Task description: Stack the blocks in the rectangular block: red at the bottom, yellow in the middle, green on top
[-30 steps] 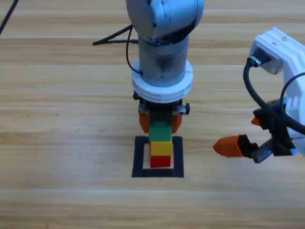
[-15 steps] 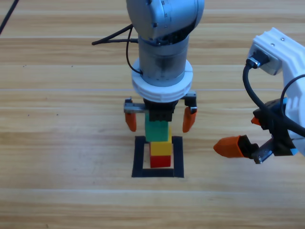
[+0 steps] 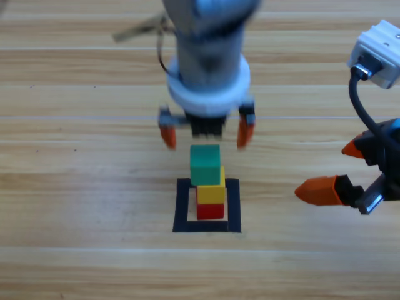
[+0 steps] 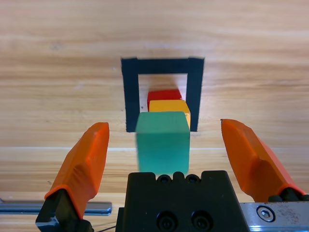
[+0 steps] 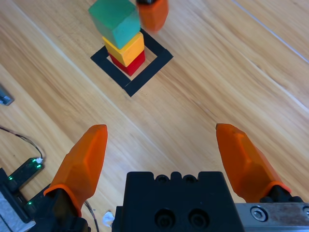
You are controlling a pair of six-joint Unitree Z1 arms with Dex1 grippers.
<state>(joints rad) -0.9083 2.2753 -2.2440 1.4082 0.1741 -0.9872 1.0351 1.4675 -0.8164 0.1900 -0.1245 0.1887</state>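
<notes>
Jaws first, working across from the left: the left gripper is hanging just beyond the far side of the tower with both orange jaws splayed wide and gripping nothing, its fingertips flanking the green cube without touching it. Green is sitting on top, the yellow cube is sitting in the middle, and the red cube is sitting at the bottom, inside the rectangular block of black tape on the wooden table. These look like light, rigid little cubes with flat matte faces, so any correction is calling for a gentle pinch on two opposite side faces. From the right wrist view green is looking twisted and overhanging yellow a little, so a nudge could be toppling it. Over on the right, the right gripper is waiting well apart from the stack, its jaws parted wide and carrying nothing.
</notes>
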